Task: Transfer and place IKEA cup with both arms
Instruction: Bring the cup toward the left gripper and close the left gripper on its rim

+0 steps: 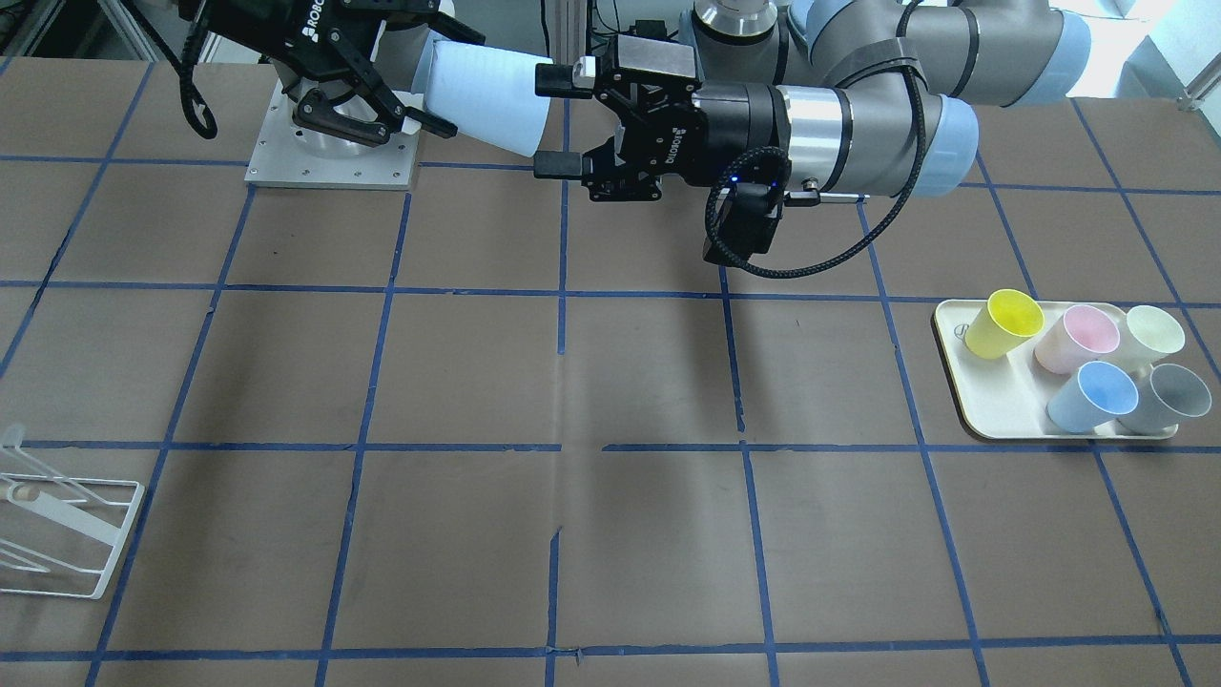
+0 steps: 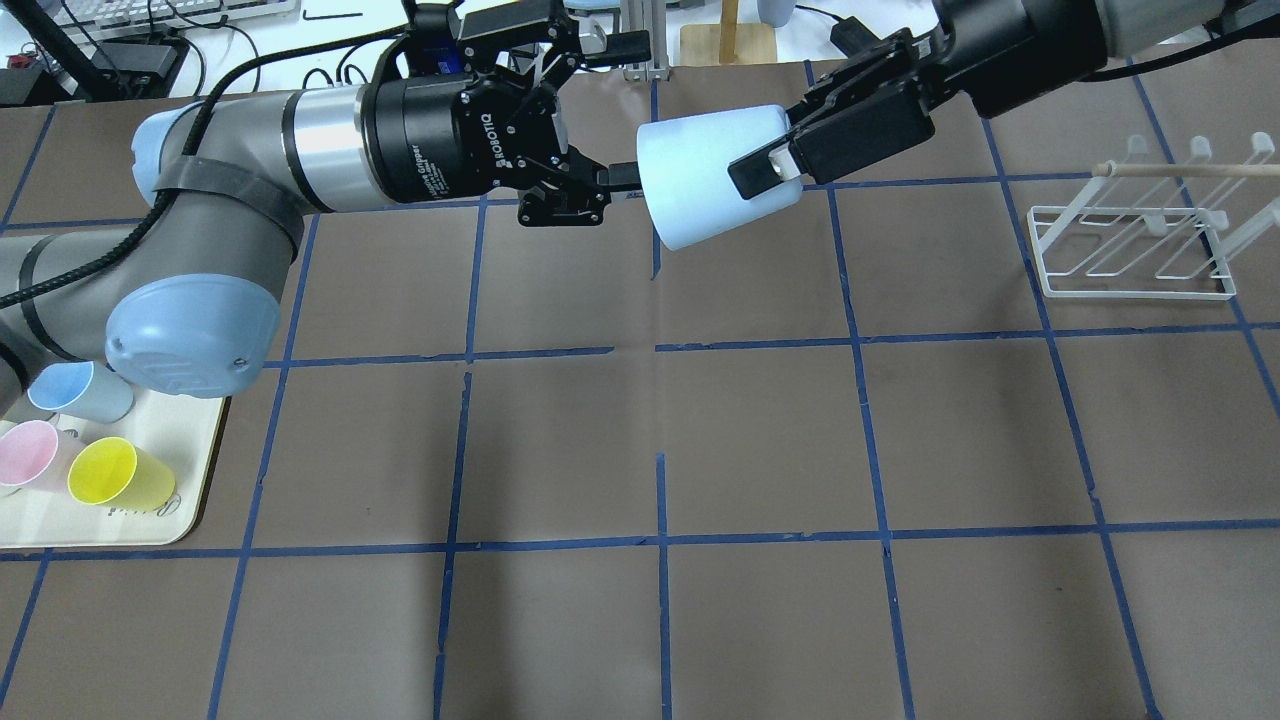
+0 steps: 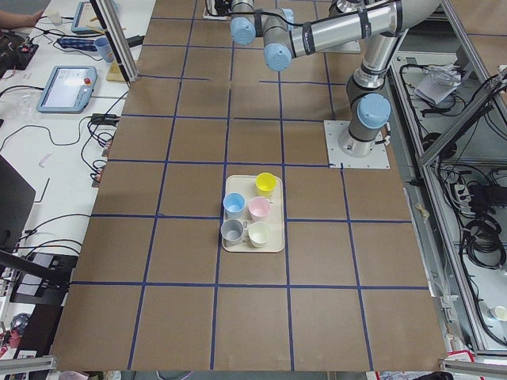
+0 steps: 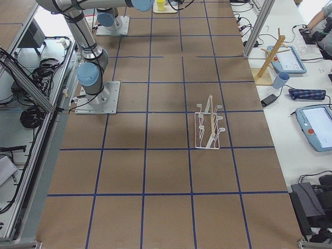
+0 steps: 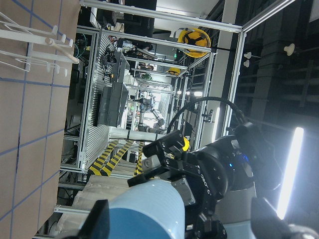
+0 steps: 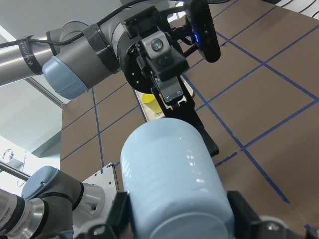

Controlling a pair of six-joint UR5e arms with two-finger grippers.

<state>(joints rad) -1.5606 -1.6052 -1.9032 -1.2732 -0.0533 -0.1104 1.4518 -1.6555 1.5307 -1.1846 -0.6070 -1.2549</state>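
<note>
Pale-blue IKEA cup (image 2: 700, 175): sideways in mid-air above the worktop (image 2: 760, 420), narrow end clamped in the right claw (image 2: 785, 145). Left claw (image 1: 546, 121): fingers spread apart, straddling the wide rim, not yet gripping. Likely to fall if let go before that grip closes. Could also slip or buckle, with only thin rim to pinch.

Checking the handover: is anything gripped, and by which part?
The right gripper holds the IKEA cup by its sides near the narrow base; the left gripper is open at the rim.
</note>
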